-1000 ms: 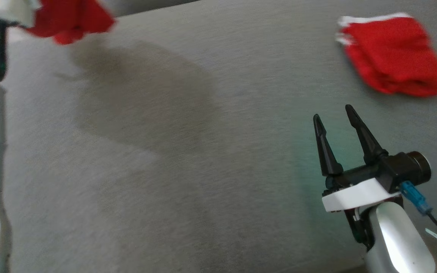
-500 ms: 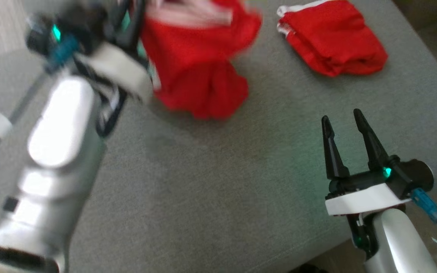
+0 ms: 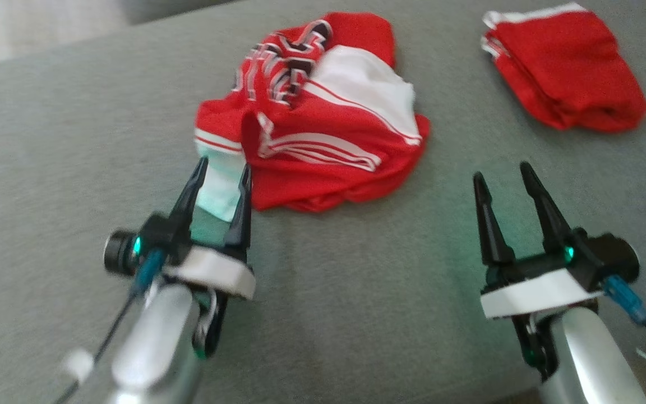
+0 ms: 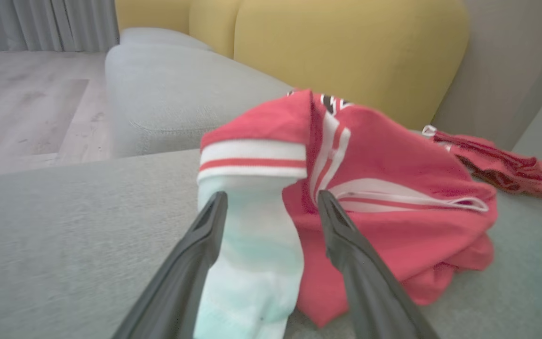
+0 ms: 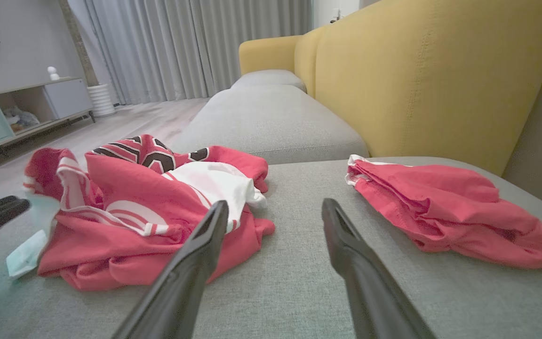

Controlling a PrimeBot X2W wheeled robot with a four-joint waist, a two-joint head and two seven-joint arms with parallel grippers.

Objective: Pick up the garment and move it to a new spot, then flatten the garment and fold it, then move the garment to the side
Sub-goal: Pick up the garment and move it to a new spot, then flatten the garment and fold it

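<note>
The garment (image 3: 323, 123), a red jersey with white stripes and panels, lies crumpled on the grey sofa cushion (image 3: 356, 292); it is also seen in the left wrist view (image 4: 384, 183) and the right wrist view (image 5: 130, 212). My left gripper (image 3: 223, 168) is open at its near left edge. Its fingers (image 4: 205, 235) stand on either side of a pale white sleeve end (image 4: 252, 249), which lies loose between them. My right gripper (image 3: 501, 173) is open and empty over bare cushion, to the right of the garment (image 5: 275, 209).
A second red garment (image 3: 564, 73), folded, lies at the back right of the cushion (image 5: 450, 207). The yellow sofa back (image 5: 417, 84) rises behind it. Another grey cushion (image 5: 271, 117) adjoins further on. Wood floor (image 4: 26, 103) lies beyond the cushion's left edge.
My left arm swung in from the left with the jersey hanging from it. It set the jersey down on the cushion and opened. The head camera shifted too. The right gripper stayed open.
</note>
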